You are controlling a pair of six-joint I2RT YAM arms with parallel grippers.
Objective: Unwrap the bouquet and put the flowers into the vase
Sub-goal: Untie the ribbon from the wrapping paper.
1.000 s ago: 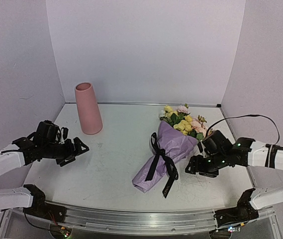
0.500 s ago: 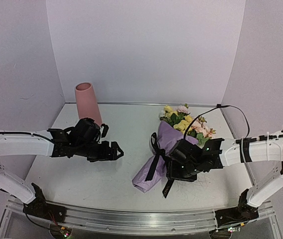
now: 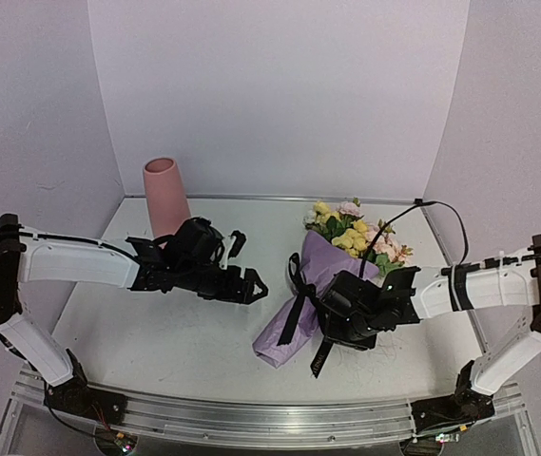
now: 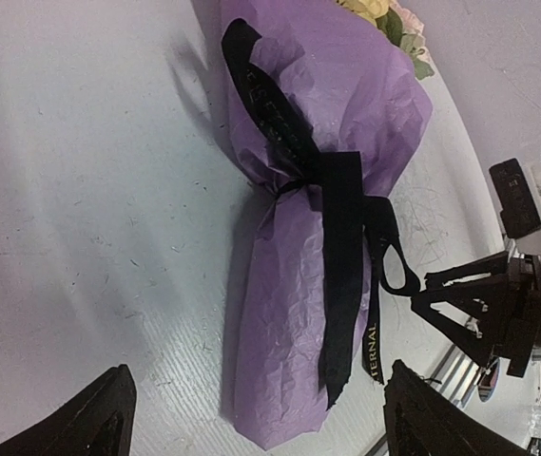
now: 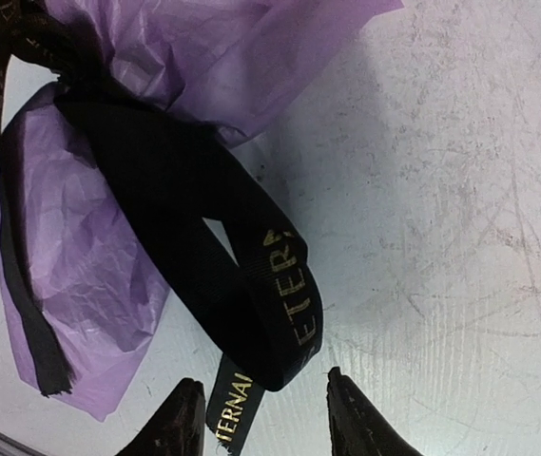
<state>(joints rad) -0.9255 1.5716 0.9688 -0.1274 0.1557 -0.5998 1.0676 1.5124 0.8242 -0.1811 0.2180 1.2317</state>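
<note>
L gripper hangs low over the table, fingers spread wide, nothing btwn them. In its wrist view both dark fingertips sit at the bottom corners, and the bouquet lies straight ahead of them, lengthwise, apart from both tips. No contact w/ the paper.

R gripper is down at the bouquet's narrow lower part, on the side away from the L gripper. Jaws are part-way in, not pressed together. In its wrist view the black ribbon has a loop end w/ gold lettering lying right btwn the two fingertips, and a ribbon tail runs down beside the other tip. A thin strip of table shows btwn loop and one tip. Can't tell if either pad touches the ribbon; no clear pinch.

So the bouquet lies on its side on the table btwn the two grippers, lilac paper wrapped around it, ribbon knotted round the waist. The closed end lies at the R gripper. The flowers, yellow, pink and cream w/ green leaves, stick out of the wide end, beyond the R gripper, toward the back wall.

The vase stands upright behind the L gripper, on the far side of that arm, well apart from the bouquet. The L arm crosses in front of its lower part.
</note>
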